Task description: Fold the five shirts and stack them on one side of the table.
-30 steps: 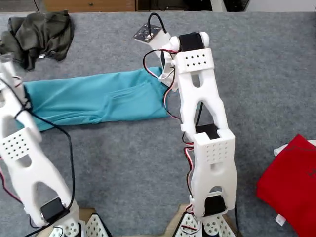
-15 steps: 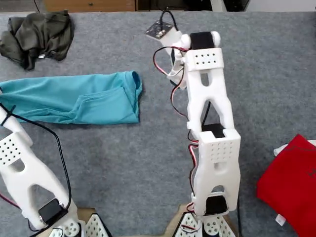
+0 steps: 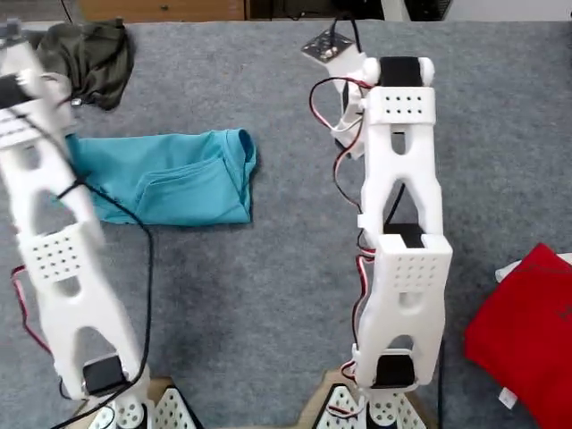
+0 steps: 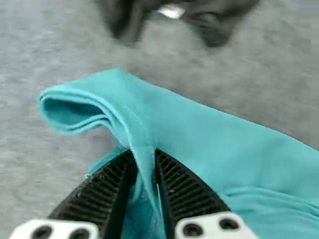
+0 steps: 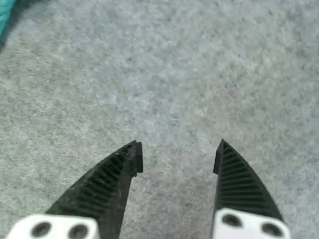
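teal shirt | L hand pinches its edge, swung inward | R hand spread, shifted right

You see a grey felt-like table surface; a wooden furniture edge borders its far side.

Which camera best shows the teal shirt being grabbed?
The left wrist view: the left arm's fingers pinch a fold of the teal shirt close up. The high view shows the shirt lying flat, the grip hidden; the right wrist view catches a teal sliver.
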Controlling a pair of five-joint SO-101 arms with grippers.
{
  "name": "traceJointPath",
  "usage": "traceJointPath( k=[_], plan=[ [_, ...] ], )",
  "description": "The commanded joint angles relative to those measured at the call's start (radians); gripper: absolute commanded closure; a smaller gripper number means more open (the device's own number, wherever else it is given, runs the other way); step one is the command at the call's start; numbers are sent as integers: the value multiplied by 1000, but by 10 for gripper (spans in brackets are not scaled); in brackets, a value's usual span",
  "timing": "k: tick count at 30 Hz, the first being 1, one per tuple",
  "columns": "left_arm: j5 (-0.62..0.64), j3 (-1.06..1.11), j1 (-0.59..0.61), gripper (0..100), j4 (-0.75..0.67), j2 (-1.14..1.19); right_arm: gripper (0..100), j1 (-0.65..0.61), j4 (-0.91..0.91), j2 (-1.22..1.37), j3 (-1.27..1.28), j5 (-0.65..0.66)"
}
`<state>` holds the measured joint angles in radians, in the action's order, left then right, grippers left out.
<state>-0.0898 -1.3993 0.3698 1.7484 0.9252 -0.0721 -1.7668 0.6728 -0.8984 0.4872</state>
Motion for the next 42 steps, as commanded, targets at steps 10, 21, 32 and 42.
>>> traceJointPath(
  k=[10,21,32,42],
  plan=[
    [68,161,-371,982,11,-122,759,76,-15,-87,2,-14],
    [86,368,-532,982,12,-285,759,70,41,39,-7,-71],
    [89,433,-641,982,11,-328,759,70,110,81,-31,-117],
    [167,440,-560,762,11,-298,759,68,75,79,-70,-117]
  ],
)
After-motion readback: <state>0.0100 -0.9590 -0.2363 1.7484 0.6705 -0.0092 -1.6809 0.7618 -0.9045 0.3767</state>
